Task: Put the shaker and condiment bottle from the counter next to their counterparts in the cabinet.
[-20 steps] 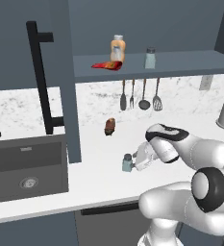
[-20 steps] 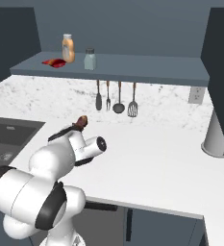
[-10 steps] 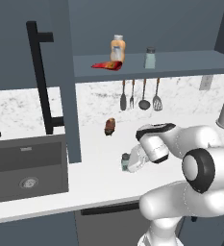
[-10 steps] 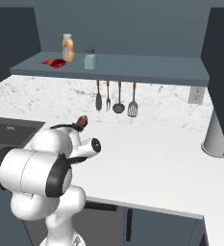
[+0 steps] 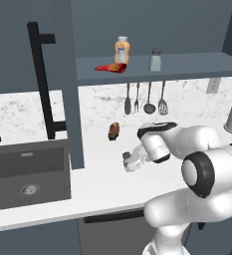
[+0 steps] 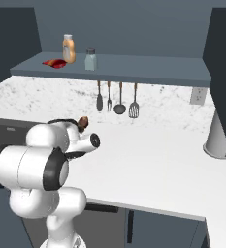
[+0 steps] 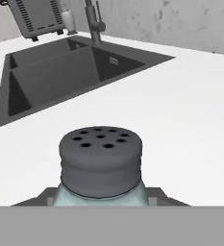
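Low over the counter (image 5: 102, 184), the end effector (image 5: 133, 160) clamps the tilted shaker (image 5: 130, 160) sideways.

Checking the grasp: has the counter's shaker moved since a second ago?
Yes. The shaker, upright before, now tilts its cap toward the sink.

No lettering, label, brand or number is readable on anything here.
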